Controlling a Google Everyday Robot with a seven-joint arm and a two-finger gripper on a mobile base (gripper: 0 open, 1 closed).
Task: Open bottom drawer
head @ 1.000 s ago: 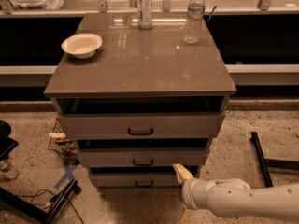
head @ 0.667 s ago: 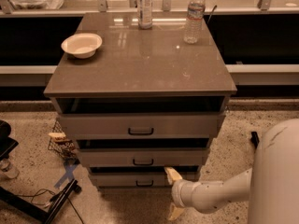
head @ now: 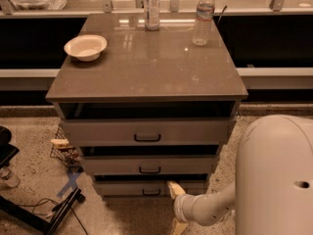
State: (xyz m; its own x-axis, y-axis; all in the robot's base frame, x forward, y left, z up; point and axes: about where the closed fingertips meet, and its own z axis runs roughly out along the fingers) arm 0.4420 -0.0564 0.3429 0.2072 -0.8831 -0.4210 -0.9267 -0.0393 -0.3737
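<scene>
The bottom drawer [head: 122, 188] is the lowest, slimmest pale grey front of the cabinet, with a small black pull handle [head: 150, 192] at its centre. It looks almost shut, with a dark gap above it. My gripper [head: 176, 207] is low in front of the cabinet, just right of and below that handle. Its tan fingers [head: 174, 188] are spread apart, one up by the drawer front and one lower down. It is open and holds nothing. The white forearm [head: 208, 208] runs off to the right.
The middle drawer [head: 149, 166] and top drawer [head: 146, 131] sit above. On the cabinet top [head: 146, 67] are a white bowl [head: 85, 47] and two bottles [head: 203, 16]. My large white arm link [head: 276, 175] fills the lower right. A wire basket [head: 63, 151] and cables lie on the floor at left.
My gripper has moved left along the bottom drawer front toward its handle. The big white arm link has swung into view at lower right. The drawers have not moved.
</scene>
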